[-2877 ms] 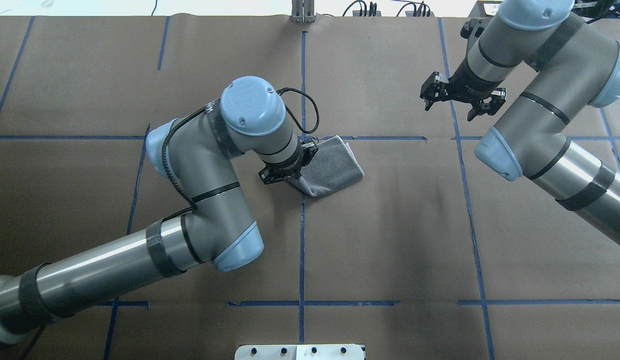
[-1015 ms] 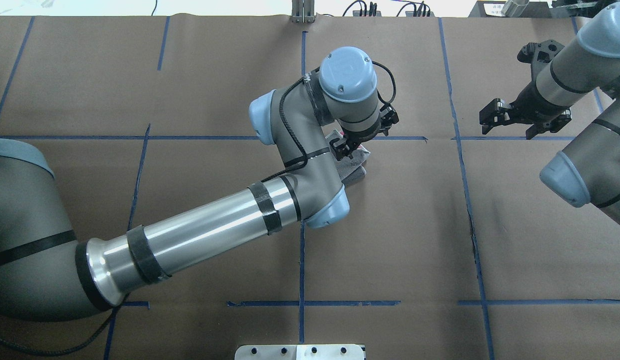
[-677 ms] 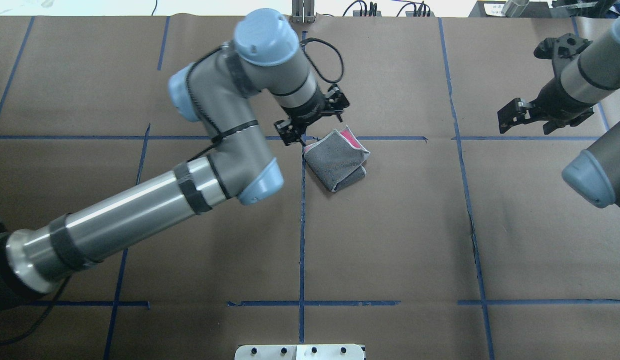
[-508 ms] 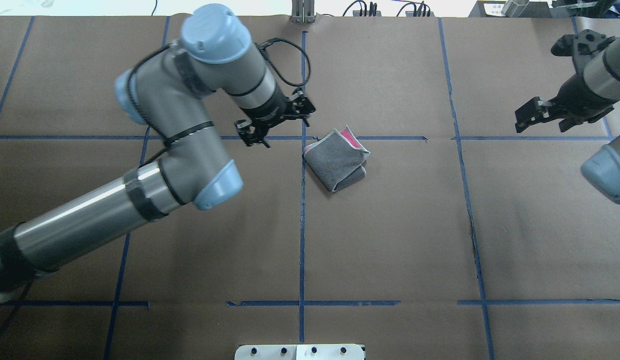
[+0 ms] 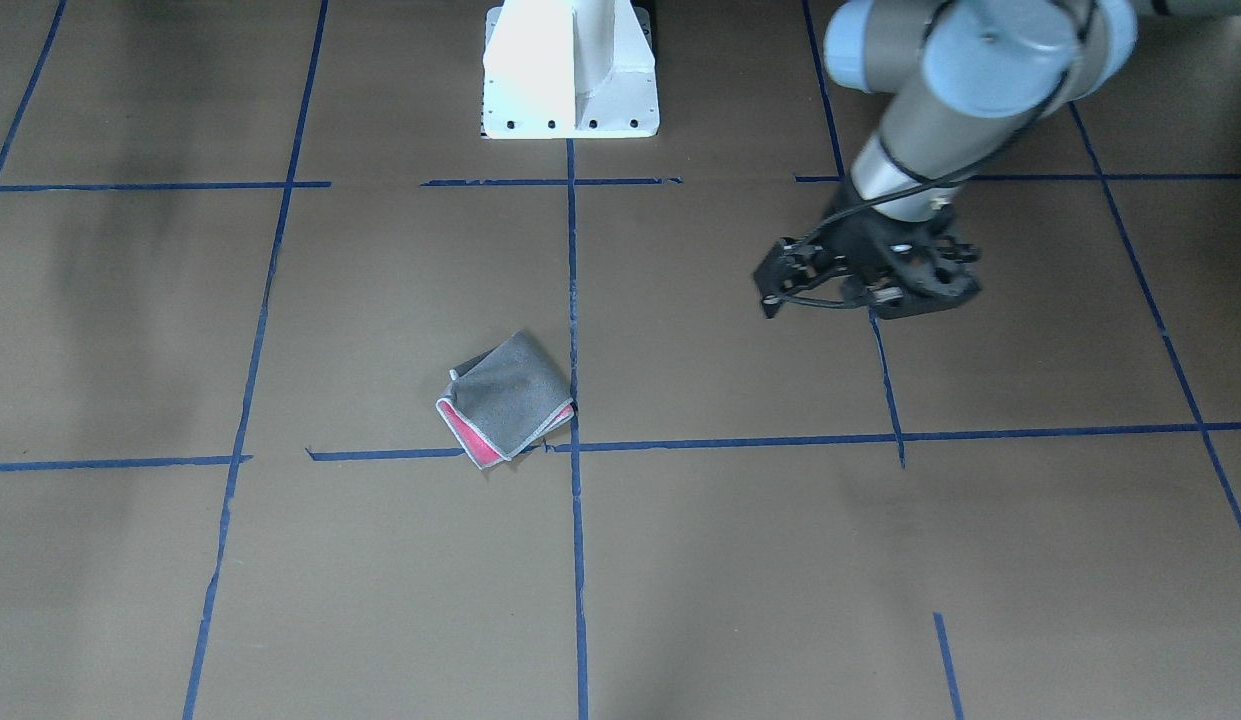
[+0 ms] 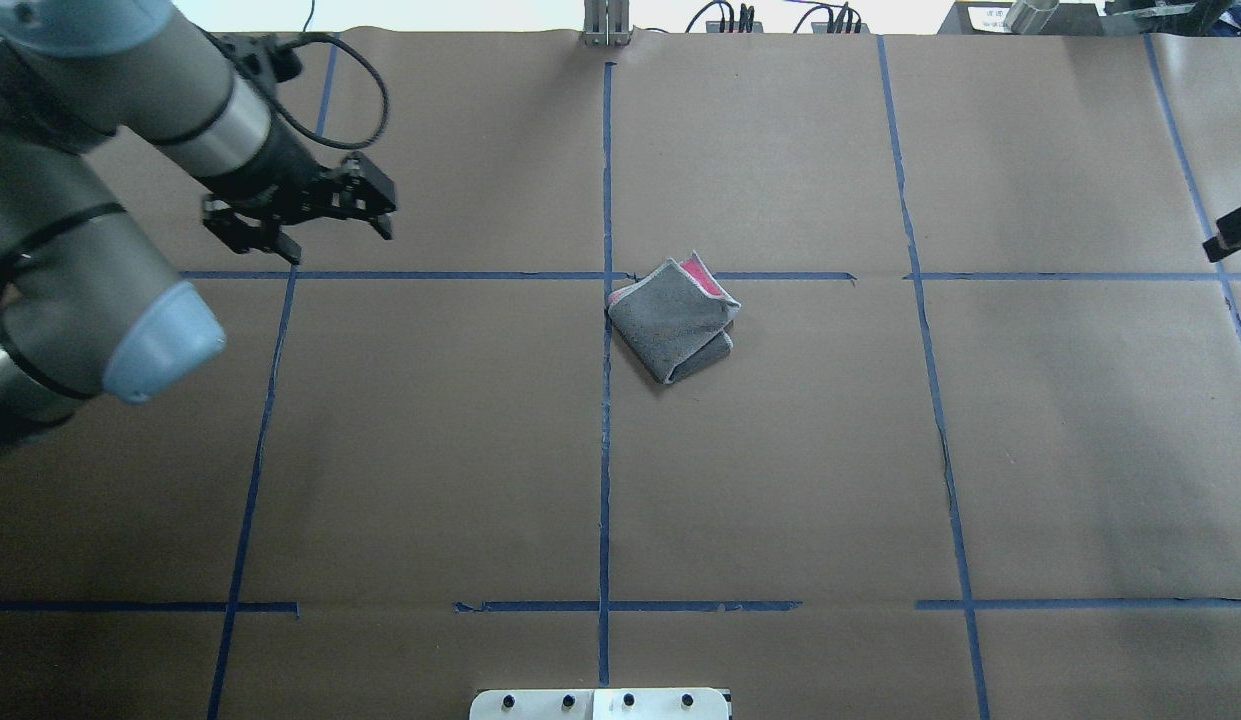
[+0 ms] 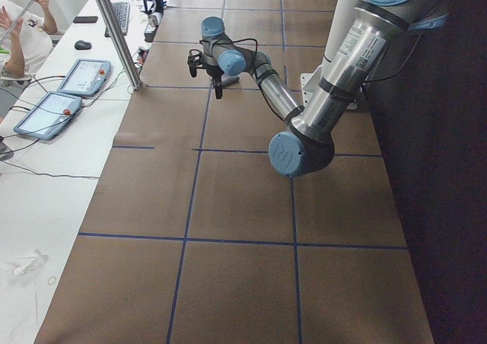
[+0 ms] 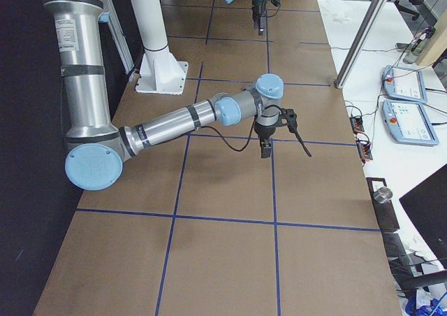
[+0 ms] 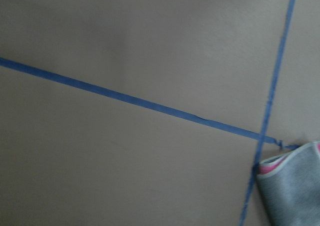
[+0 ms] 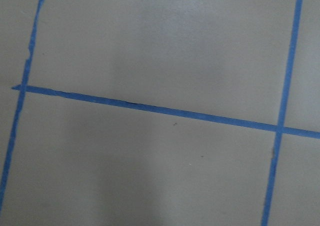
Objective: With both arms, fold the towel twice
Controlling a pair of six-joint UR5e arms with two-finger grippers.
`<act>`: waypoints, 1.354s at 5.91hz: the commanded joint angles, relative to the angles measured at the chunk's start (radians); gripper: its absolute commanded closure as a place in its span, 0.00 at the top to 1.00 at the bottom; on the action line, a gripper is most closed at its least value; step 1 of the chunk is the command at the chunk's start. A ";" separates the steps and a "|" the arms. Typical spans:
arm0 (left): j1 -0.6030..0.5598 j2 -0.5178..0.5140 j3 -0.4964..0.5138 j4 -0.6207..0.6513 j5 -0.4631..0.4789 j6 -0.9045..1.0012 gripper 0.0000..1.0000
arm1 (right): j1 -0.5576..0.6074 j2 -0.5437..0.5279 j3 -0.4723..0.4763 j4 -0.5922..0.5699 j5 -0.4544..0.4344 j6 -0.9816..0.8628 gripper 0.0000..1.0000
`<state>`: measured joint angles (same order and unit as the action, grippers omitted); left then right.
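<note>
The towel (image 6: 672, 318) lies folded into a small grey square near the table's middle, with a pink strip showing at its far edge. It also shows in the front view (image 5: 507, 400) and at the lower right corner of the left wrist view (image 9: 295, 186). My left gripper (image 6: 298, 218) is open and empty, above the table far to the left of the towel; it also shows in the front view (image 5: 868, 300). Only one fingertip (image 6: 1235, 230) of my right gripper reaches the overhead view's right edge. In the right side view that gripper (image 8: 283, 147) hangs with its fingers spread and empty.
Brown paper with a blue tape grid (image 6: 604, 450) covers the table. The white pedestal base (image 5: 570, 70) stands at the robot's side. A metal post (image 8: 363, 36) and operator tablets (image 8: 408, 120) stand beyond the far edge. An operator (image 7: 19, 32) sits there.
My left gripper let go of the folded towel, rose and swung far left. My right gripper moved away to the right, almost out of the overhead view. The towel stays folded.
</note>
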<state>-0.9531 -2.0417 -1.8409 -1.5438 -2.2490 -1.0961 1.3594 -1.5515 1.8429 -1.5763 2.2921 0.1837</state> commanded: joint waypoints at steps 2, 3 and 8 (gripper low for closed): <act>-0.330 0.213 0.024 0.153 -0.121 0.664 1.00 | 0.200 -0.051 -0.079 -0.125 0.010 -0.386 1.00; -0.440 0.219 0.066 0.268 -0.121 0.875 1.00 | 0.196 -0.055 -0.050 -0.122 0.039 -0.366 1.00; -0.627 0.400 0.359 0.157 -0.121 1.303 1.00 | 0.195 -0.099 -0.142 -0.119 0.124 -0.354 1.00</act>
<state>-1.5753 -1.6760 -1.4904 -1.3396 -2.3703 0.2059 1.5504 -1.6307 1.7076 -1.6958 2.3819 -0.1704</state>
